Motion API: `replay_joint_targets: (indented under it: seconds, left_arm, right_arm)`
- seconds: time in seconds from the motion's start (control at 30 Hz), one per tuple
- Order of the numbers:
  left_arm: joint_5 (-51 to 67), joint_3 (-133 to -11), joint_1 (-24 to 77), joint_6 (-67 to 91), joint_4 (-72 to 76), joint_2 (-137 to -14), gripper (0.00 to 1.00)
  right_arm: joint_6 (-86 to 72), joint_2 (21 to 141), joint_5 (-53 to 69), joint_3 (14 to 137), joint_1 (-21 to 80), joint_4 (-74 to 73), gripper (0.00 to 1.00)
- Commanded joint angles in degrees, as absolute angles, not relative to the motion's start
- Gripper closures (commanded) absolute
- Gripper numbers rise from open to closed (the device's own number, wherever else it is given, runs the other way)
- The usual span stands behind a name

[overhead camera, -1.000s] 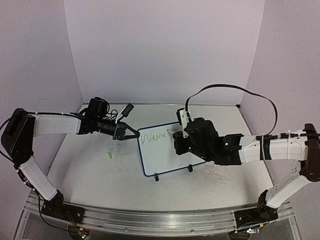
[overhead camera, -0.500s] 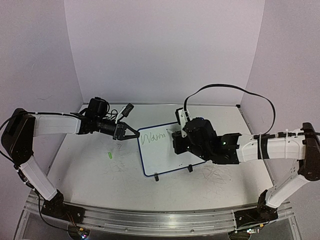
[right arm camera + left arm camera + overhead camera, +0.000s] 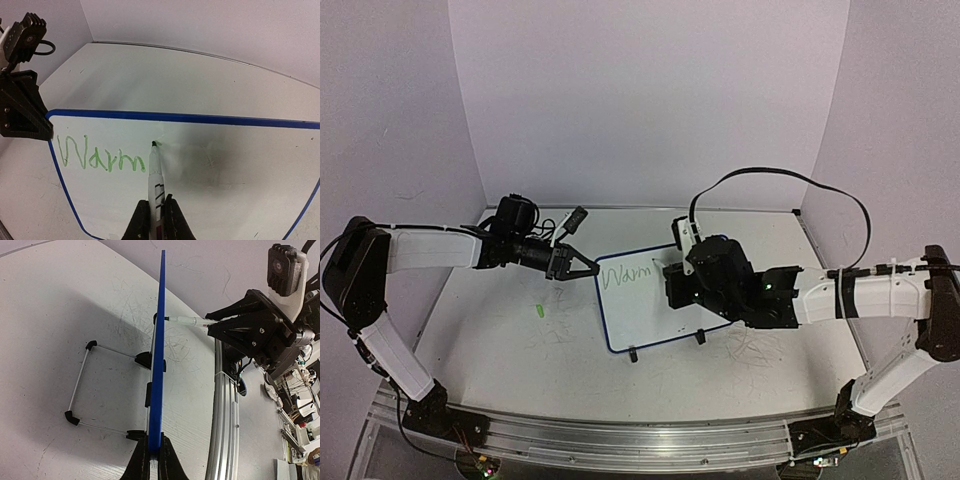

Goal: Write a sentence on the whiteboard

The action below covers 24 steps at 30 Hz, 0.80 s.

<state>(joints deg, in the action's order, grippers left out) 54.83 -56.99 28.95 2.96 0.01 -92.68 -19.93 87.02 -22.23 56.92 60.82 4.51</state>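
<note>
The whiteboard (image 3: 645,310) stands tilted on its black feet at mid-table. Its blue rim shows edge-on in the left wrist view (image 3: 159,340). My left gripper (image 3: 590,270) is shut on the board's left edge (image 3: 154,456). The sentence (image 3: 627,274) reads only "Warm" in green (image 3: 100,157). My right gripper (image 3: 672,283) is shut on a white marker (image 3: 155,175) over the board's upper middle (image 3: 156,204). The marker's dark tip touches the board just right of the "m", level with the letter tops. The marker also shows in the left wrist view (image 3: 187,321).
A small green cap (image 3: 539,310) lies on the table left of the board. The board's wire stand (image 3: 80,385) spreads behind it. Faint grey scribbles mark the tabletop (image 3: 755,350). Walls close in the back and sides. A metal rail (image 3: 620,435) runs along the near edge.
My right gripper has shifted slightly left with the marker. The writing still reads "Warm". The left arm and the board have not moved.
</note>
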Motion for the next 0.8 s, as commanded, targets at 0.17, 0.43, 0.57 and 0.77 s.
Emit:
replay_joint_targets:
  seconds: [0.17,0.43,0.57,0.77]
  left_arm:
    - [55.9,-58.6,30.1,1.8,-1.8,-92.4,1.0]
    - [55.9,-58.6,30.2,1.8,-1.8,-92.4,1.0]
    - [55.9,-58.6,30.2,1.7,-1.8,-92.4,1.0]
    - [55.9,-58.6,30.3,1.7,-1.8,-92.4,1.0]
  right_arm:
    - [-23.2,86.6,-20.5,54.2,60.7,2.9,1.0]
    - [-24.7,85.7,-20.9,52.9,61.0,2.4,1.0]
    - [-25.1,84.4,-22.5,52.6,61.0,1.9,1.0]
    - [-24.7,83.2,-23.7,53.2,61.0,1.3,1.0]
